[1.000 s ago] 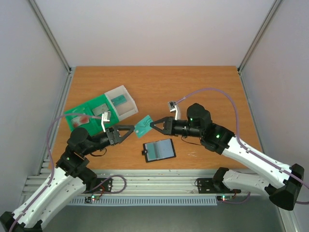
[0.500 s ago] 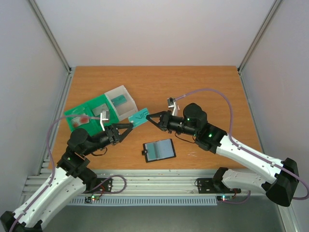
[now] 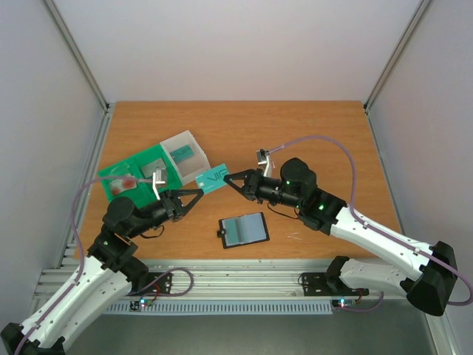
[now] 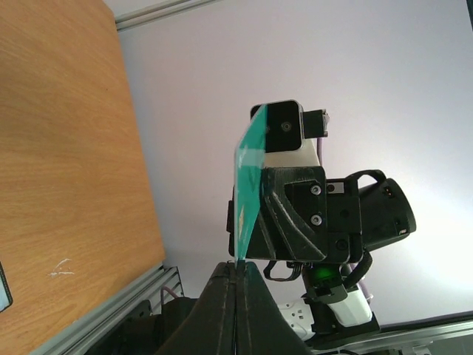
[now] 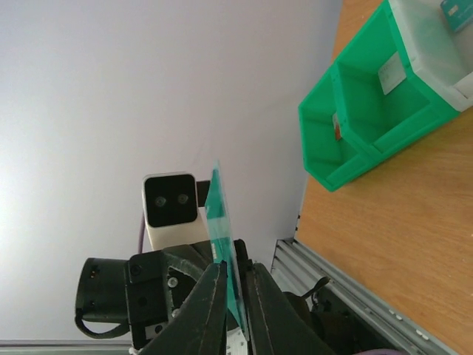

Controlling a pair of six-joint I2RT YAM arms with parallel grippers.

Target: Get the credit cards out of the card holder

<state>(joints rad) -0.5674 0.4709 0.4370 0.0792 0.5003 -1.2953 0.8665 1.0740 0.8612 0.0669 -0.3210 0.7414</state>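
Note:
A teal credit card (image 3: 212,177) hangs above the table between my two grippers. My left gripper (image 3: 198,191) is shut on its near-left edge; the left wrist view shows the jaws (image 4: 236,262) pinched tight on the card (image 4: 250,185). My right gripper (image 3: 228,180) meets the card from the right. In the right wrist view its fingers (image 5: 236,266) stand slightly apart with the card (image 5: 220,214) between them. The black card holder (image 3: 244,229) lies open on the table below, its greyish-blue inside facing up.
A green sorting tray (image 3: 148,157) with a white bin (image 3: 194,166) stands at the left. It holds a teal card (image 3: 185,154) and a red-pink card (image 3: 127,183). The tray (image 5: 355,126) also shows in the right wrist view.
The right arm carried the teal card left toward the left gripper. The left gripper closed on the card's edge. The right jaws have eased slightly apart.

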